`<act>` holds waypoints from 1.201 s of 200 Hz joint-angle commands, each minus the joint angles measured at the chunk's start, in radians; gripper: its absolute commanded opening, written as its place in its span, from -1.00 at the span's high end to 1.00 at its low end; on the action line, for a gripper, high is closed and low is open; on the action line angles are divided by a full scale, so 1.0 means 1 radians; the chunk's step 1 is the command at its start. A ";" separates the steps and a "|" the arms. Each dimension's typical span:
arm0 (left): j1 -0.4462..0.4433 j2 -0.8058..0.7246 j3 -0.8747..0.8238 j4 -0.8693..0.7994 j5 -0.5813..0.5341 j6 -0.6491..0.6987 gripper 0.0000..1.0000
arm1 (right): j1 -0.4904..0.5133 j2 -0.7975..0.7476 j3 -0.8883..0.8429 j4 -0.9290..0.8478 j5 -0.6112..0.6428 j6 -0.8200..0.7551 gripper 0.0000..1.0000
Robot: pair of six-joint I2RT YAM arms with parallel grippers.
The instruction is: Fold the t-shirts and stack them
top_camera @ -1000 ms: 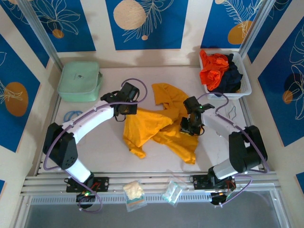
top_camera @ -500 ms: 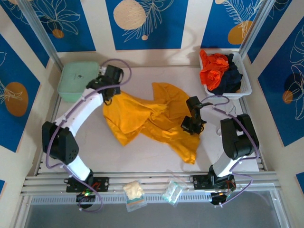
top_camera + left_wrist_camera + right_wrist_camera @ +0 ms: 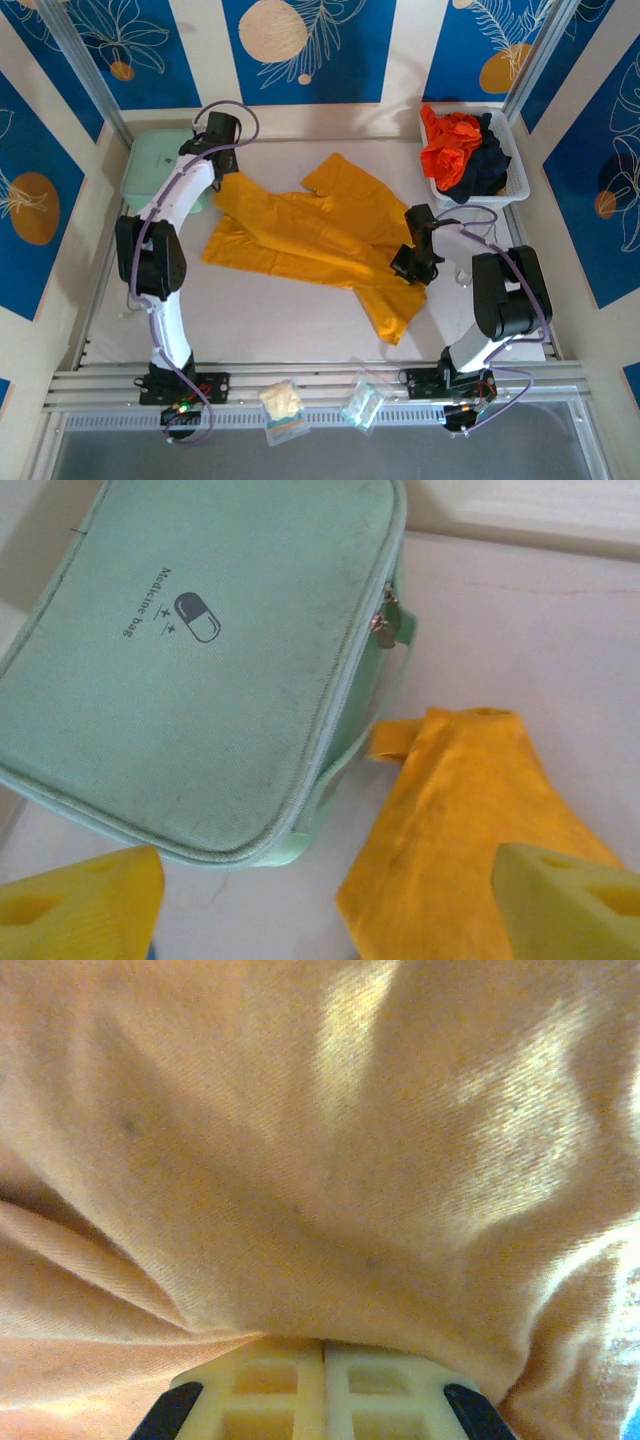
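Your left fingers spread wide, gripping nothing, over corner of golden-yellow t-shirt beside mint case. Your right fingers clenched on same shirt, which is spread mid-table. Orange-red t-shirt and navy t-shirt in basket.

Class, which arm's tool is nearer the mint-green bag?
Left. The left tool hovers open right beside the bag; the right tool is far off, shut on the yellow shirt.

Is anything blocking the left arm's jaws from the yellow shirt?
Nothing visible. The left gripper hangs open right over a corner of the yellow t-shirt. The mint-green case sits beside that corner, not between.
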 commanded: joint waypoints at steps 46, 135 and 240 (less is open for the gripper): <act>-0.114 -0.274 -0.130 -0.295 0.093 -0.033 -0.74 | -0.004 -0.066 0.066 -0.133 0.046 -0.063 0.78; -0.061 -0.139 -0.422 -0.205 0.086 -0.183 0.13 | -0.003 -0.030 0.205 -0.153 -0.046 -0.159 0.79; -0.051 0.011 -0.488 -0.283 0.184 -0.209 0.35 | 0.003 0.406 0.595 -0.081 -0.099 -0.320 1.00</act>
